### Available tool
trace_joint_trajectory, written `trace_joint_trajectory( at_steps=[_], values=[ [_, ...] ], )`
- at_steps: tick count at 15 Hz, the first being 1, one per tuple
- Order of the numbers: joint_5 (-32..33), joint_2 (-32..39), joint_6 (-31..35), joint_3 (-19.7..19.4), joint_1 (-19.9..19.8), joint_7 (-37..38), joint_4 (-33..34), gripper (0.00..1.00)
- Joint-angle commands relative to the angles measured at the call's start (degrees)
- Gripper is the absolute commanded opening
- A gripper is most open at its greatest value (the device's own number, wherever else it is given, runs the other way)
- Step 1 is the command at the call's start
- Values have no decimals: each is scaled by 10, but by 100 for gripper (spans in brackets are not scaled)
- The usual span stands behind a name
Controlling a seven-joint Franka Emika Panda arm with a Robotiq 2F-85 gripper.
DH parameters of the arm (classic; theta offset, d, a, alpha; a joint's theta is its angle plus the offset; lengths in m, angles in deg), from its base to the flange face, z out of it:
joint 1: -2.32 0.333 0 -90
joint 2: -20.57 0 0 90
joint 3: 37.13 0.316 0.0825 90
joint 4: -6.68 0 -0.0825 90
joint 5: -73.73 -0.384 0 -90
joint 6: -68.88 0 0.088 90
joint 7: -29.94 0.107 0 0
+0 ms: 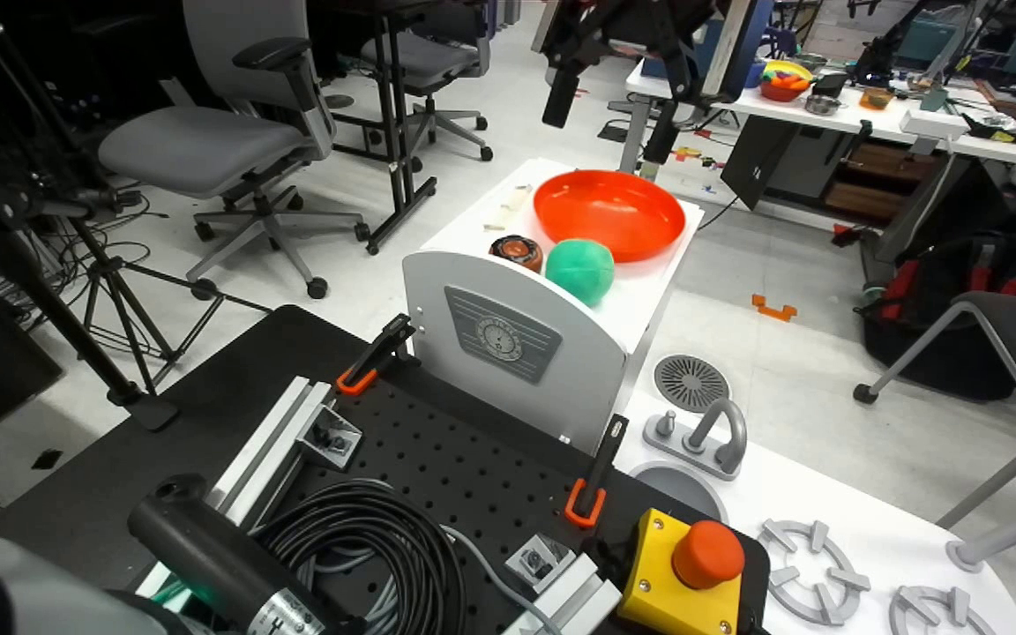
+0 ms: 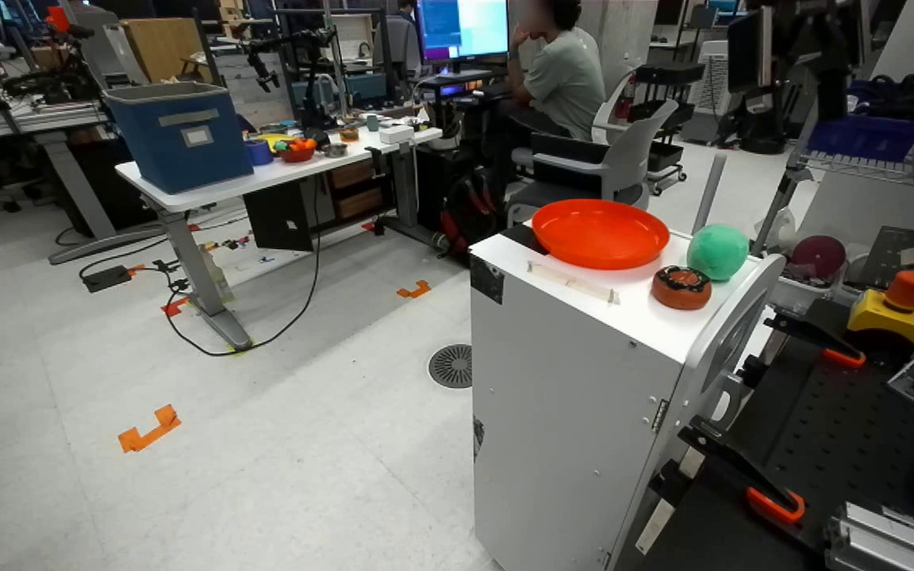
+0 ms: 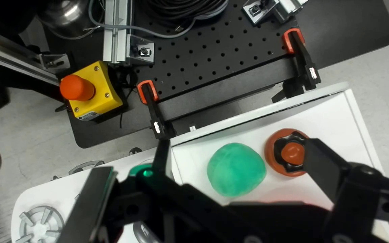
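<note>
My gripper (image 1: 611,122) is open and empty, with its fingers wide apart, above a white cabinet top. In the wrist view the fingers (image 3: 237,148) stand either side of a green ball (image 3: 236,169), apart from it. The ball also shows in both exterior views (image 1: 580,272) (image 2: 717,252). Beside it lies a round brown thing with a black wavy ring (image 3: 287,148); it also shows in both exterior views (image 1: 517,252) (image 2: 681,288), and one finger covers part of it in the wrist view. A red-orange bowl (image 1: 609,214) (image 2: 600,232) stands behind both; the gripper hides it in the wrist view.
A grey raised panel (image 1: 508,331) edges the cabinet top (image 2: 584,297) towards the robot. A black perforated table (image 1: 473,476) bears clamps, cables and a yellow emergency-stop box (image 1: 684,573). A toy sink and stove (image 1: 812,529) stand alongside. Tape (image 2: 572,283) lies on the cabinet top.
</note>
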Motion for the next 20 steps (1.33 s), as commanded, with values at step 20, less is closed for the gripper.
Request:
trace_joint_trajectory(
  at_steps=[20],
  values=[
    [-40, -6, -4, 0, 4, 1, -7, 100]
  ],
)
